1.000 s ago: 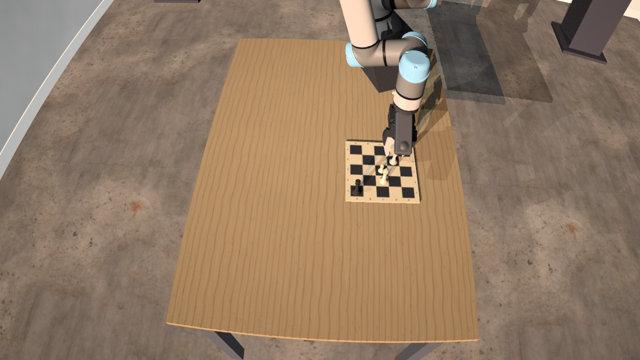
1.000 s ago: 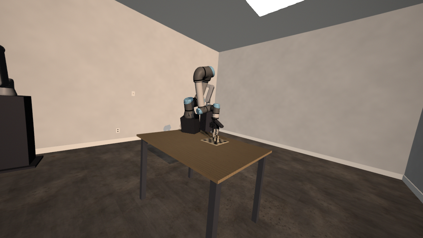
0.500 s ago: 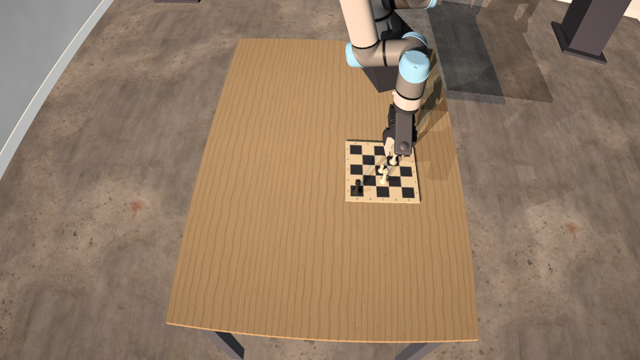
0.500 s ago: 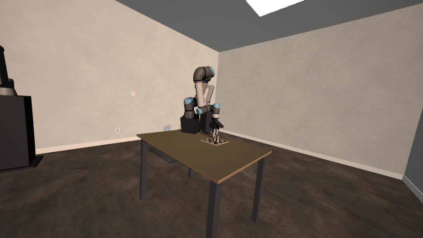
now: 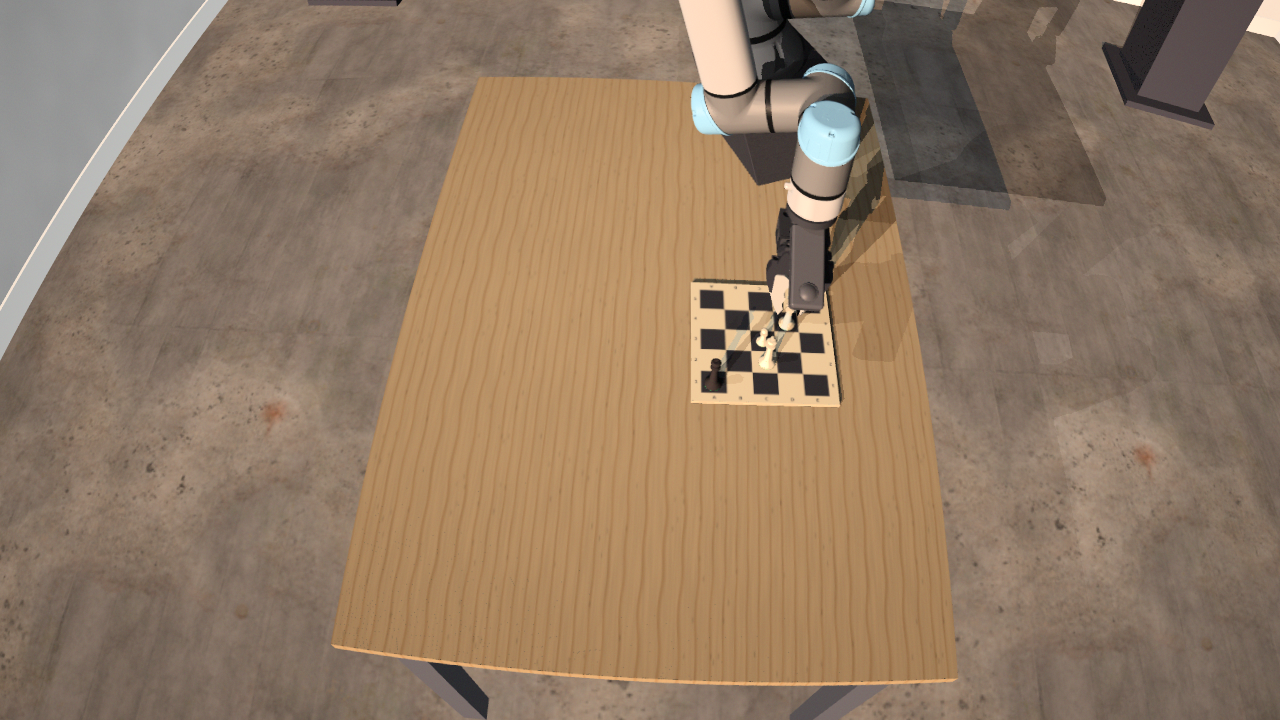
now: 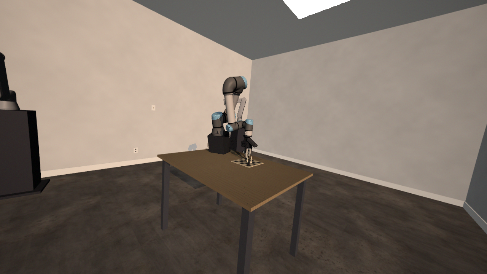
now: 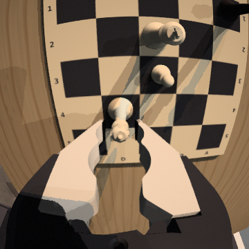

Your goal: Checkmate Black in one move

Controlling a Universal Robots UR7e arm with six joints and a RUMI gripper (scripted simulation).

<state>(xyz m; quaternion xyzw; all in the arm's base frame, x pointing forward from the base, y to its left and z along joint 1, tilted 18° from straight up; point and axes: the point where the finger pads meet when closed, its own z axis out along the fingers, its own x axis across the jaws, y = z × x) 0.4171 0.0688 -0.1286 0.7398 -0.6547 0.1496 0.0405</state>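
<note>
The arm [image 5: 729,53] was seen reaching out from its base at the far edge of the bench [image 5: 581,402], its forearm folded back at the blue-capped elbow and its wrist turned straight down over the far side of the chessboard [image 5: 765,400]. The gripper [image 7: 120,133] was held low over rank 4, its pale fingers set on either side of the top of the tall white piece [image 7: 120,108], which stood upright on D4. The fingers were drawn in narrow about that piece, but a thin dark gap was visible on each side of its head, so nothing was clamped. The white king [image 7: 162,32] was seen upright on C2 and the white pawn [image 7: 162,74] on C3, just beyond the flanked piece. The black piece [image 5: 715,371] was seen on A1, well apart from the gripper, in the board's near corner.
</note>
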